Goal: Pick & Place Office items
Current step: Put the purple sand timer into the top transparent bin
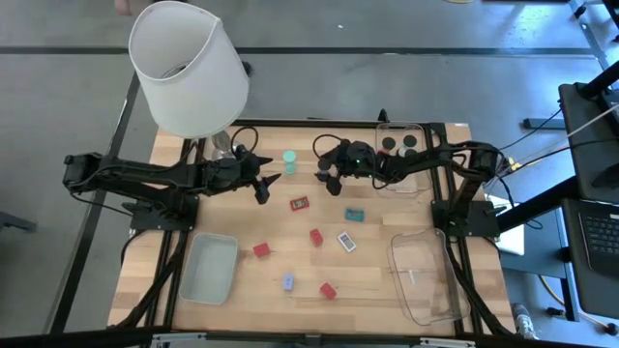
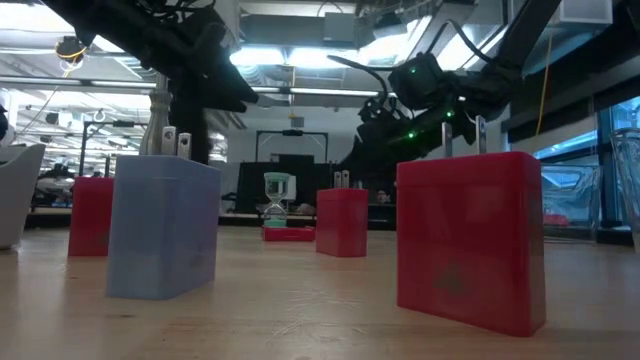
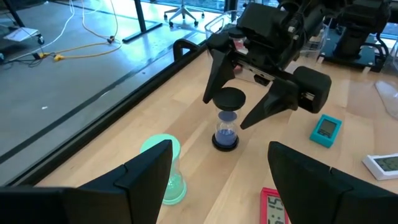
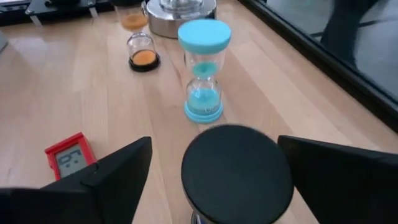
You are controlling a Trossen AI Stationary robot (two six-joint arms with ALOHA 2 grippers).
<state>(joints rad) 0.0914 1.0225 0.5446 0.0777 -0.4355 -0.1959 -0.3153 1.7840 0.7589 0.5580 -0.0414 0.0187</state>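
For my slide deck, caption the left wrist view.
Right hand straddles a black-capped sand timer, fingers apart, beside a teal sand timer.

arms: dark, jointed | fingers (image 3: 149,171): black, flat, wedge-shaped | cables: black, looped along arms

Nothing legible here: the small red clock (image 4: 67,156) near the teal hourglass (image 4: 203,68) shows digits, too blurred to read.
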